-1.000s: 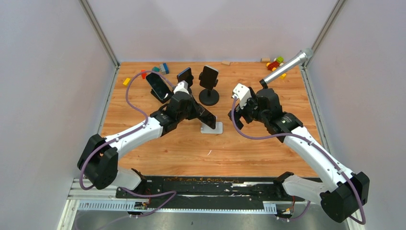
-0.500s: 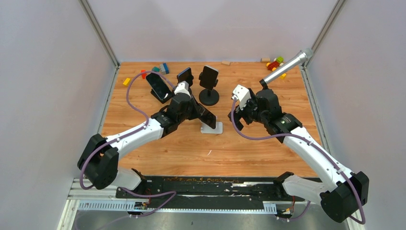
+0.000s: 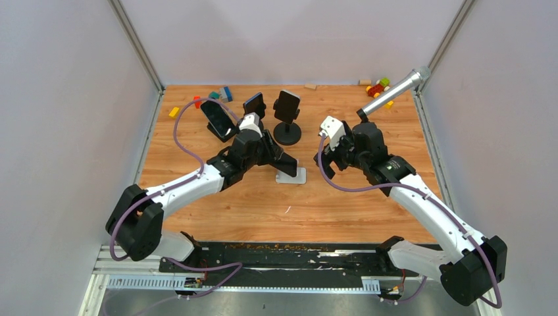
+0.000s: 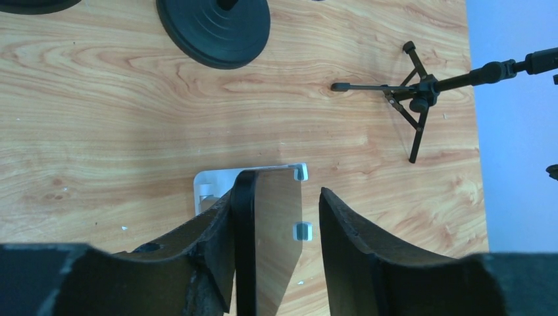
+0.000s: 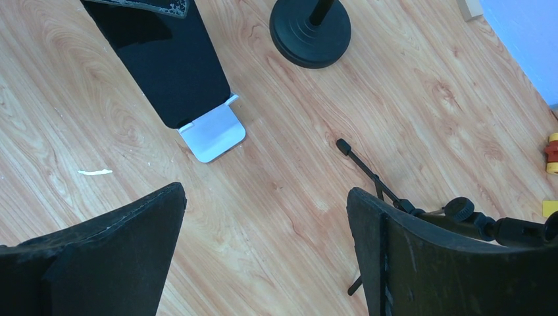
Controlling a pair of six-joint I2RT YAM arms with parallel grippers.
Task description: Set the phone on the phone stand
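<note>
The black phone [image 3: 284, 163] leans tilted on the small white phone stand [image 3: 293, 176] at the table's middle. My left gripper [image 3: 273, 149] is open around the phone's upper part. In the left wrist view the phone [image 4: 245, 250] touches the left finger [image 4: 197, 243], the right finger [image 4: 355, 243] stands apart from it, and the stand [image 4: 214, 181] shows below with its lip hooks. My right gripper [image 3: 327, 155] is open and empty to the right of the stand. Its wrist view shows the phone [image 5: 164, 66] resting on the stand [image 5: 214, 135].
A black round-base stand [image 3: 287, 133] holding another phone [image 3: 287, 105] is just behind. Two more phones [image 3: 217, 118] on stands are at the back left. A silver microphone [image 3: 395, 92] on a tripod stands at the back right. Toy blocks [image 3: 378, 87] lie along the back edge.
My left gripper's jaws have opened and let go of the phone, which now rests on the white stand. The right arm has not moved.
</note>
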